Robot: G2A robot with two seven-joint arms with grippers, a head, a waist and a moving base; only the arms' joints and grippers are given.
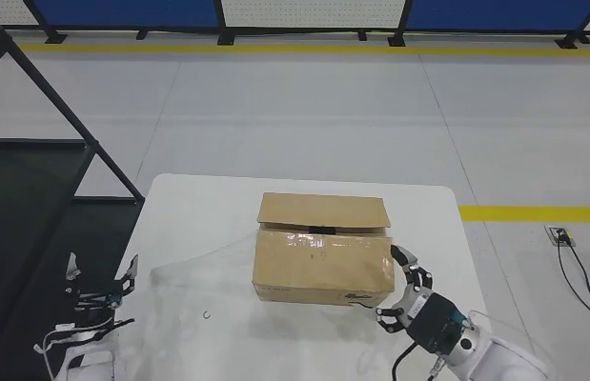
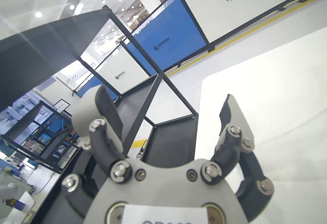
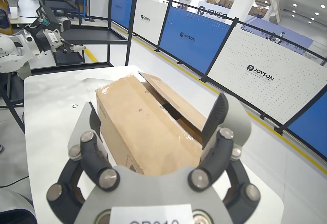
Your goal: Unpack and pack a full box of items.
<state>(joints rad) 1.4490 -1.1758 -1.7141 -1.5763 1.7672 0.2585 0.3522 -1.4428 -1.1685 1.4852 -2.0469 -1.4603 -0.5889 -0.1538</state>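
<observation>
A brown cardboard box (image 1: 321, 250) (image 3: 145, 120) lies in the middle of the white table (image 1: 199, 238), its top flaps nearly closed with a dark gap between them. My right gripper (image 1: 402, 282) (image 3: 157, 117) is open at the box's near right end, its fingers apart on either side of that end, with nothing gripped. Off the table's near left corner my left gripper (image 1: 102, 277) (image 2: 168, 110) is open and empty, well away from the box. That same left gripper (image 3: 71, 48) appears far off in the right wrist view.
A small dark C-shaped piece (image 1: 209, 315) (image 3: 74, 106) lies on the table near the box's front left. A black metal shelf rack (image 1: 37, 181) (image 2: 158, 97) stands left of the table. Blue and white fence panels (image 1: 304, 11) line the far floor.
</observation>
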